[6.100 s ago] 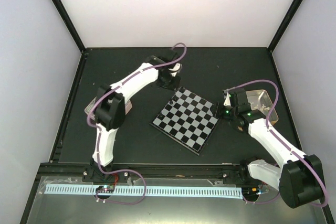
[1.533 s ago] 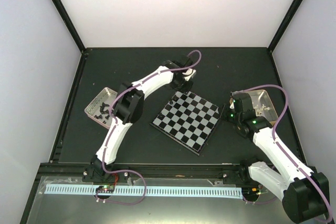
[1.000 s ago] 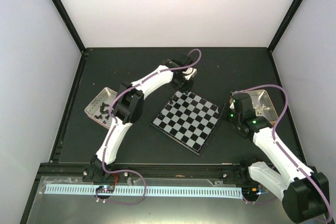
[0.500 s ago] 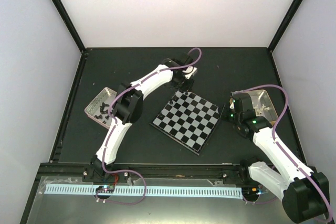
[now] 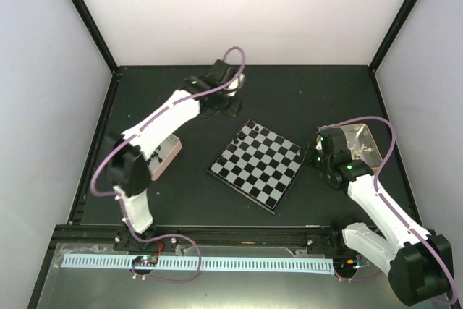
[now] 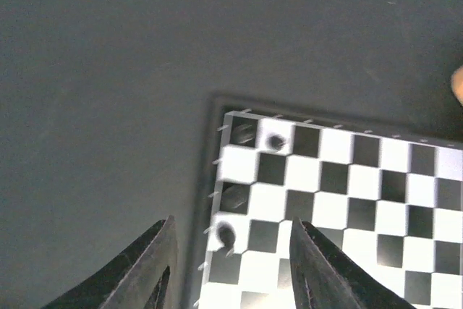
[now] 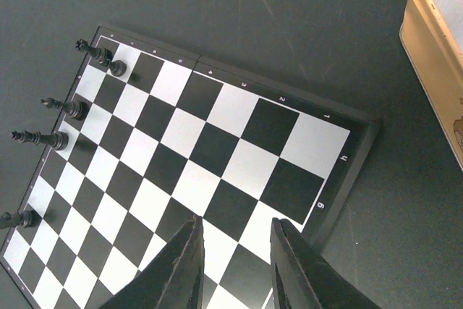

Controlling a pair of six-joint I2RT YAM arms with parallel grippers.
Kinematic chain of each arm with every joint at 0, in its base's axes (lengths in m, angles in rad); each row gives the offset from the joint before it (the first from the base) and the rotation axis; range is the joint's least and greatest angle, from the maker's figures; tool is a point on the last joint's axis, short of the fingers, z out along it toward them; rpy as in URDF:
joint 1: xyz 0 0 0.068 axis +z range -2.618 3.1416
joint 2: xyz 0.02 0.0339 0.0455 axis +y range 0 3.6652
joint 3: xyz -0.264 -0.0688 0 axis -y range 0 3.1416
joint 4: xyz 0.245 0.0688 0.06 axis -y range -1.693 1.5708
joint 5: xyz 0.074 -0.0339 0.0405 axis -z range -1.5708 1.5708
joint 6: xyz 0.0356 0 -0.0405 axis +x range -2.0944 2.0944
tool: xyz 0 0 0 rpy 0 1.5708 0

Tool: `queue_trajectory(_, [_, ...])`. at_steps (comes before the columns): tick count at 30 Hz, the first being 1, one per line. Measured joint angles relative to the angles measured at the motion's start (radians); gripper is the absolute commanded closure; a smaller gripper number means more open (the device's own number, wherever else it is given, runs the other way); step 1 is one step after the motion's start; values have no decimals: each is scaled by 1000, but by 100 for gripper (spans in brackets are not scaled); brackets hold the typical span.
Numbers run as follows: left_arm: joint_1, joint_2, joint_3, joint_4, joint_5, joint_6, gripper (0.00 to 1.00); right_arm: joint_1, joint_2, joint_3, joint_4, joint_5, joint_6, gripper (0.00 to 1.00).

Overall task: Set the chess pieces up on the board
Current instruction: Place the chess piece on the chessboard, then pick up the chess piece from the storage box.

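Left wrist view looked down past the left tool, whose two dark fingers were spread apart with nothing between them. Just ahead of it lay a corner of the flat black-and-pale-grey checkered board, resting on the dark matte counter. Four tiny black chess pieces stood at that corner and down the adjoining edge. They were too blurred in this view to tell their kinds. Their place along one side fits a home row being filled from the corner outward.

From the right wrist, the right tool was likewise released and empty, poised over another corner of the board. The black pieces lined the edge far to its left, well apart from its fingers. Just to its right stood a tan rectangular bin, probably kept close so that this arm could draw pieces with a short reach. No pale pieces showed on the board.

In the top external view a second bin lay behind the left tool, back toward its base and partly hidden under the arm. With both tools open and most squares bare, the set-up looked barely begun, and each tool seemed free to fetch another piece.
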Motion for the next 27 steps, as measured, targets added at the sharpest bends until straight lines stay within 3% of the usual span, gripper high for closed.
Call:
queue_trajectory(6, [160, -339, -399, 106, -119, -103, 52, 0, 13, 0, 13, -10, 0, 73])
queue_trajectory(13, [399, -532, -785, 173, -191, -237, 58, 0, 44, 0, 33, -25, 0, 73])
queue_trajectory(20, [552, -569, -979, 215, -196, -325, 70, 0, 51, 0, 43, -38, 0, 73])
queue_trajectory(27, [624, -545, -1027, 268, -171, -351, 74, 0, 51, 0, 47, -39, 0, 73])
